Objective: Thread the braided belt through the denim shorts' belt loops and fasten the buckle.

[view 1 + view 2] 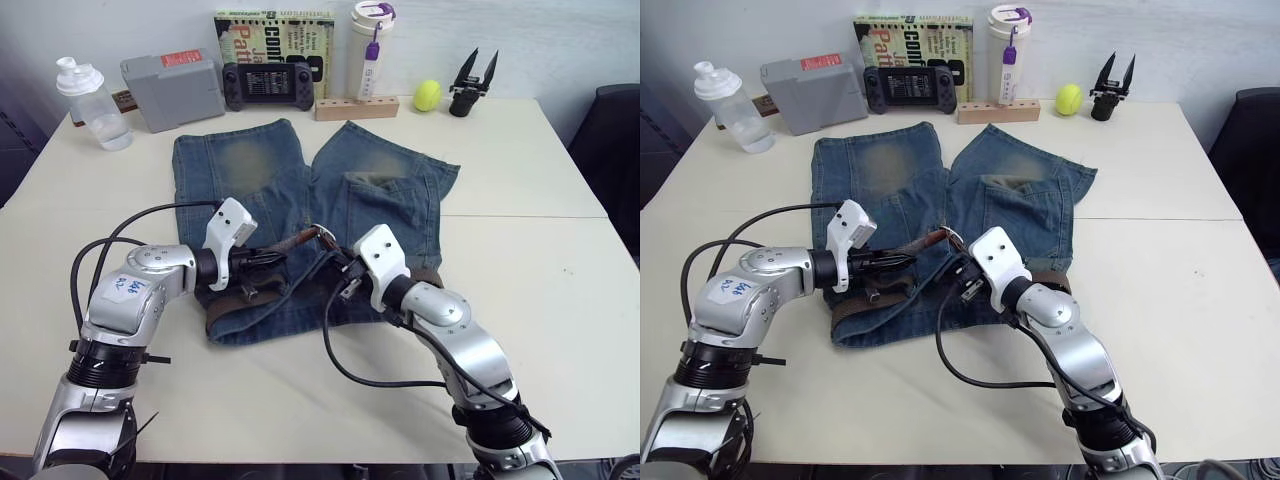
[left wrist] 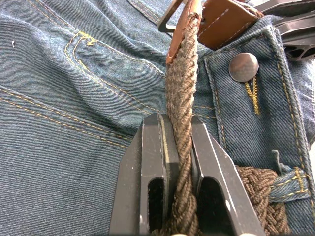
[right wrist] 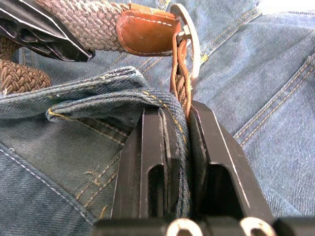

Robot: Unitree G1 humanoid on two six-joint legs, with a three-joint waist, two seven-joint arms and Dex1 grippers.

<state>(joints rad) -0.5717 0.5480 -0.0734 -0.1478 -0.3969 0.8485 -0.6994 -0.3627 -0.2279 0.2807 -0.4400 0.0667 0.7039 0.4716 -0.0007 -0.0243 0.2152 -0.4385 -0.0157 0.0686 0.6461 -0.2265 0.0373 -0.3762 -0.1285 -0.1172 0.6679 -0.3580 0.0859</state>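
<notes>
The denim shorts [image 1: 300,190] lie flat on the table, legs pointing away and waistband nearest me. The braided belt [image 1: 300,241] runs along the waistband, and one belt loop [image 2: 290,179] has the strap under it. My left gripper [image 2: 179,120] is shut on the raised braided strap just short of the tan leather end. The silver buckle [image 3: 189,29] hangs above the shorts' metal button [image 2: 243,66]. My right gripper [image 3: 178,110] is shut on the belt right below the buckle, beside a fold of waistband denim. The two grippers face each other, a few centimetres apart.
Along the table's far edge stand a clear bottle [image 1: 92,100], a grey box [image 1: 172,90], a game console [image 1: 268,85], a book [image 1: 270,35], a white tumbler [image 1: 370,50], a wooden block [image 1: 355,108], a yellow-green ball [image 1: 427,95] and a black tool [image 1: 474,85]. A dark chair [image 1: 610,150] is at the right.
</notes>
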